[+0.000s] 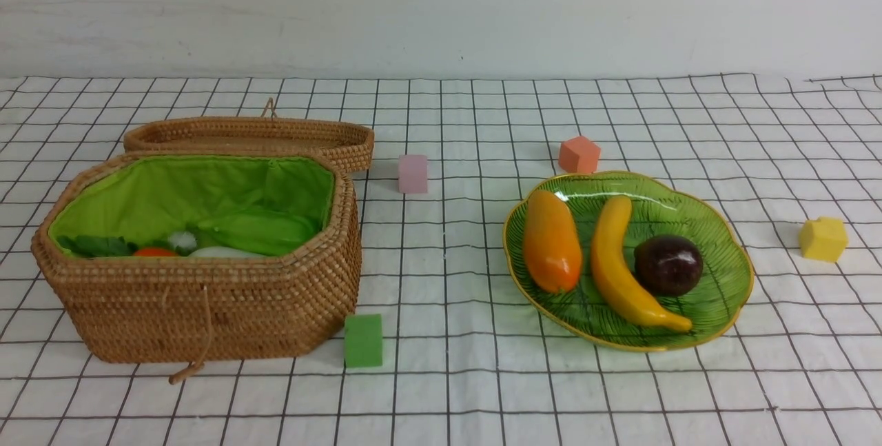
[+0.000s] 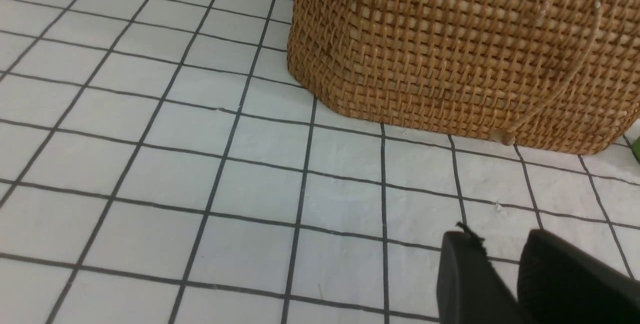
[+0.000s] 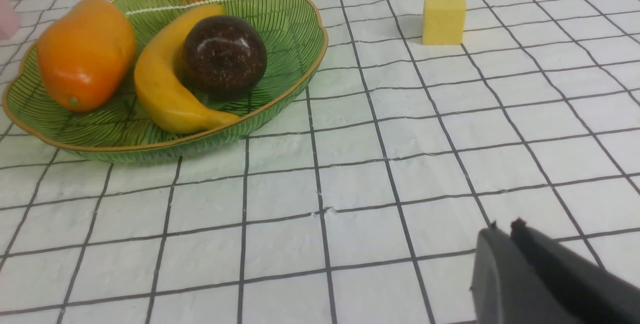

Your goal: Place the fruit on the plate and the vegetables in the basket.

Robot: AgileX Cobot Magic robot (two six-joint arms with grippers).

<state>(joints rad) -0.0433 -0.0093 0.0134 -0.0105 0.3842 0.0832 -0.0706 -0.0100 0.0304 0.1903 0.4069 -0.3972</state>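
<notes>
1. Fruit (image 1: 613, 260) is laid on the plate (image 1: 723, 225), so that job looks done.
2. Vegetables (image 1: 255, 232) are tucked in the basket (image 1: 207, 308).
3. Left hand (image 2: 500, 259) is slightly open and empty; right hand (image 3: 505, 229) is closed and empty.

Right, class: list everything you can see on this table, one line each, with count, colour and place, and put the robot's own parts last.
basket: one, brown wicker with green lining, left side.
vegetables: green, white and orange-red pieces partly hidden inside the basket; count unclear.
wicker lid: one, brown, behind the basket.
plate: one, green glass with gold rim, right of centre.
mango: one, orange-yellow, on the plate.
banana: one, yellow, on the plate.
round fruit: one, dark purple-brown, on the plate.
foam cubes: four; pink, orange, yellow, green, on the cloth.
tablecloth: one, white with black grid.
left gripper: black, slightly parted, empty.
right gripper: black, shut, empty.
</notes>
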